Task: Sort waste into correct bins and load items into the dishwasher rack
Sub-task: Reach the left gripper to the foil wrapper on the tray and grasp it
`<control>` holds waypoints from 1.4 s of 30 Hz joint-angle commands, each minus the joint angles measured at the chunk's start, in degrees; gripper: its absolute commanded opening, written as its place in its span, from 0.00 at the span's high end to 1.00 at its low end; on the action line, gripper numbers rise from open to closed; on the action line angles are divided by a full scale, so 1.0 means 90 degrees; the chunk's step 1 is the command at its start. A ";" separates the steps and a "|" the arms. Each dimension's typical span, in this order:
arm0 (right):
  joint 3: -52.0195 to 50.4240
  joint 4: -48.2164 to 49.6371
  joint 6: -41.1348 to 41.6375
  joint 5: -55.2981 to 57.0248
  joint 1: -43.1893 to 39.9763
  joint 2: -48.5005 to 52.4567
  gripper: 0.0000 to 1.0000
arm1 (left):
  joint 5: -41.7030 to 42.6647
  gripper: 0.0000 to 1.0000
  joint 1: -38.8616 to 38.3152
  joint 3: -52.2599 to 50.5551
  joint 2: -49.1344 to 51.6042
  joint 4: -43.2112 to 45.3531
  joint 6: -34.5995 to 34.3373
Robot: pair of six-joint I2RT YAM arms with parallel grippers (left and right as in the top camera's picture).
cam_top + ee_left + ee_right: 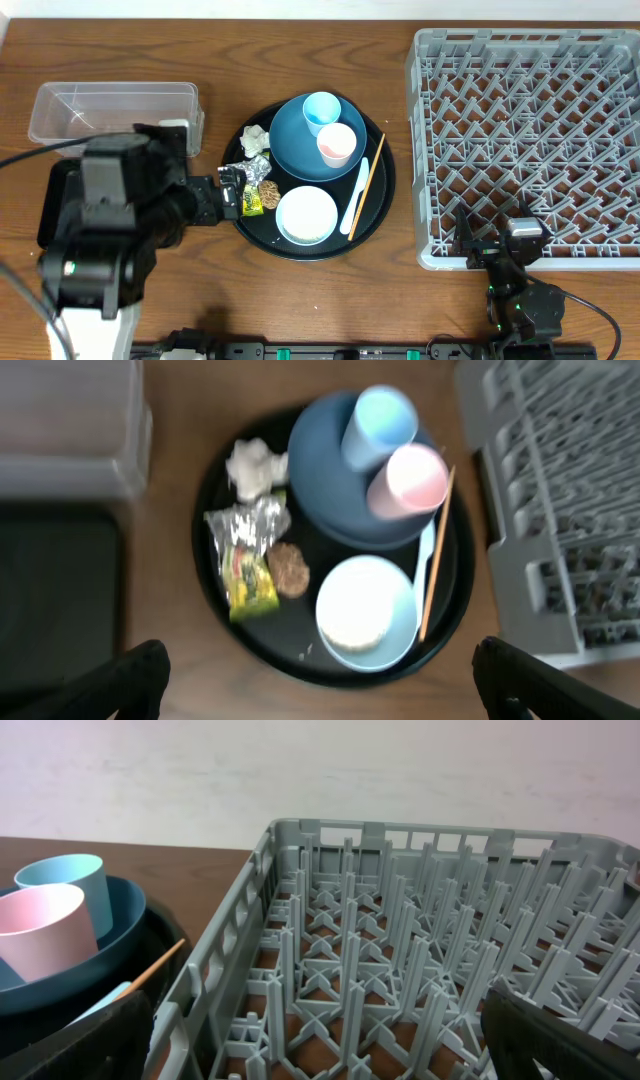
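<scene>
The crumpled tissue (pixel 255 139), the silvery snack wrapper (pixel 248 186) and the brown biscuit lump (pixel 269 192) lie on the round black tray (pixel 262 238), well below the left claw (pixel 237 191), whose fingers are spread wide with nothing between them. Just beyond the waste from that claw sit the blue plate (pixel 290 145), carrying the pale blue cup (pixel 321 111) and the pink cup (pixel 337 146), and the light blue bowl (pixel 306 215), which shows white inside. The white spoon (pixel 356 192) lies alongside the chopstick (pixel 369 182). Behind the left claw stand the clear tub (pixel 112 110), which looks unfilled, and the black bin tray (pixel 48 205), largely hidden under the arm. Well beyond the dishes, the right claw (pixel 495 238) hangs spread and empty over the near edge of the grey rack (pixel 530 120), whose pegs hold nothing. The job appears barely begun: no waste is binned and no dish racked, and the wrapper looks the likeliest first pick.
</scene>
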 commanded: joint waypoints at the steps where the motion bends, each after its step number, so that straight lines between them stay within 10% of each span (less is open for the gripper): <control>1: -0.0007 -0.0029 -0.0051 0.0068 0.0039 -0.0029 0.01 | -0.0015 0.02 0.0024 0.0112 0.0262 -0.0151 0.0102; 8: -0.0007 -0.0029 -0.0051 0.0068 0.0039 -0.0029 0.01 | -0.0034 0.00 0.0024 0.0087 0.0833 -0.0347 0.0000; 21: -0.0007 -0.0029 -0.0051 0.0068 0.0039 -0.0029 0.01 | -0.0758 0.50 0.0024 -0.0304 0.2363 -0.0372 -0.0952; 42: -0.0007 -0.0029 -0.0051 0.0068 0.0039 -0.0029 0.01 | -0.0780 0.51 0.0024 -0.0304 0.4495 0.0646 -0.0950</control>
